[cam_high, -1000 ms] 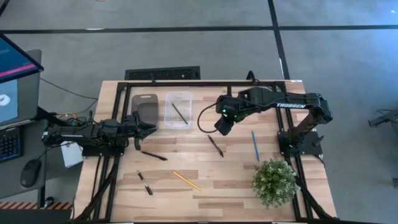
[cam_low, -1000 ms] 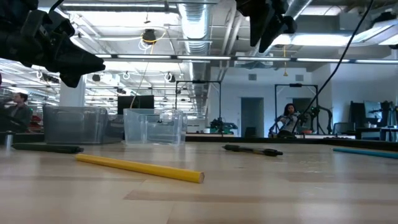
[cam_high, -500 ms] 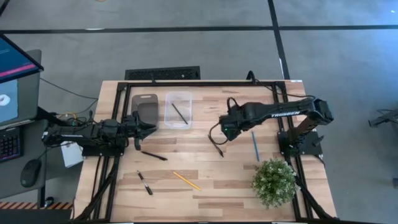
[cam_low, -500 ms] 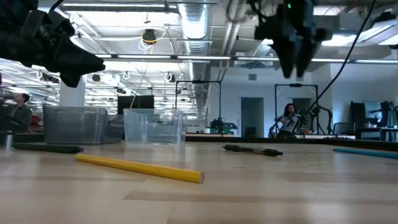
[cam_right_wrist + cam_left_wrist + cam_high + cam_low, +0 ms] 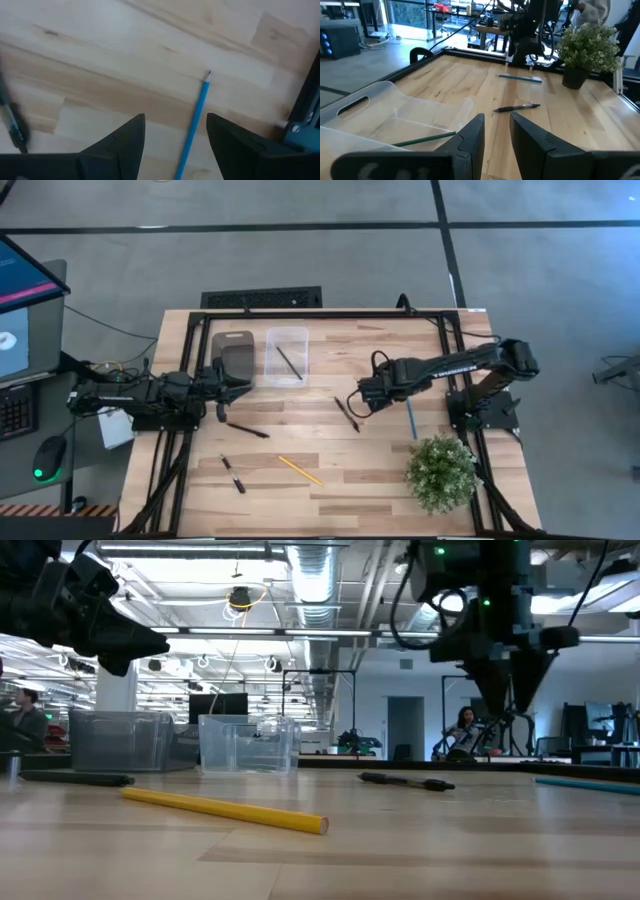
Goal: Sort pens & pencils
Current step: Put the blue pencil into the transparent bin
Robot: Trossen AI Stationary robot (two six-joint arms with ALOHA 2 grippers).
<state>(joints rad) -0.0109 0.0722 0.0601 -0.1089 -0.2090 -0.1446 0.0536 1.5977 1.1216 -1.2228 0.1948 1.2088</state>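
Right claw hanging open over the blue pencil, left claw waiting by the bins.

High view: the right claw (image 5: 372,395) is hovering between a black pen (image 5: 346,413) and the blue pencil (image 5: 409,414); the dark pencil (image 5: 289,361) is lying in the clear bin (image 5: 287,337) near the surface's (image 5: 340,470) far edge; the yellow pencil (image 5: 300,470) and two more pens (image 5: 233,474) are lying nearer the front edge.
Low view: the right claw is hanging above the surface.
Left wrist view: the left claw (image 5: 496,131) is showing a narrow gap, gripping nothing.
Right wrist view: the fingers (image 5: 123,142) are standing wide apart, the blue pencil lying between them.
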